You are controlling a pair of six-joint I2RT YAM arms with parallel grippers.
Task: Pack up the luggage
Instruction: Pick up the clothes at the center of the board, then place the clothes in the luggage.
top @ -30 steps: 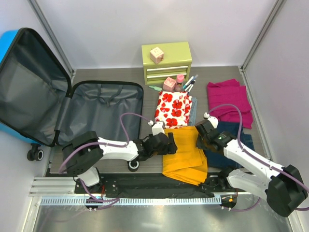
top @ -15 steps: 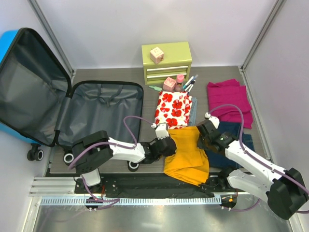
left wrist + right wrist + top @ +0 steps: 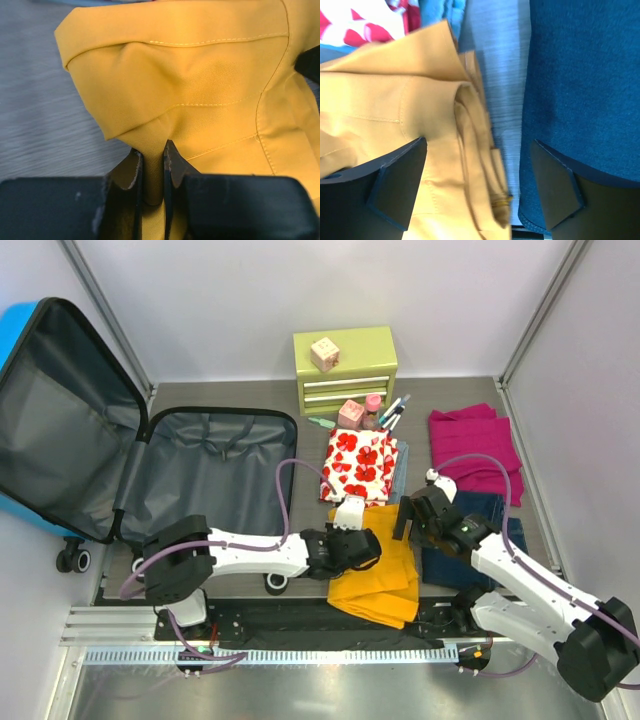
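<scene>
Over on the left, the luggage (image 3: 215, 465) lies wide open on the table. Its blue lid (image 3: 60, 410) leans up against the left wall, and the other half lies flat with its grey inside facing up. The wheels (image 3: 70, 560) are at the end next to the arms, so the top end points away to the back wall and the long way of the case runs from near to far. Nothing can be seen inside the flat half. The left arm reaches to the right along the near edge of the case, so the luggage sits to the left of the left gripper (image 3: 151, 148), apart from it. That gripper is pinched tight on a fold of the yellow cloth (image 3: 385, 585), with its two fingers almost together. Behind the yellow cloth lies a white cloth with red flowers (image 3: 360, 465), and farther back stands a small green drawer chest (image 3: 345, 368). Next comes the right gripper (image 3: 477, 150), with its fingers spread wide and holding nothing. It hangs over the right edge of the yellow cloth and the dark blue cloth (image 3: 480, 540), far from the luggage. At the far right lies a pink cloth (image 3: 475, 445).
</scene>
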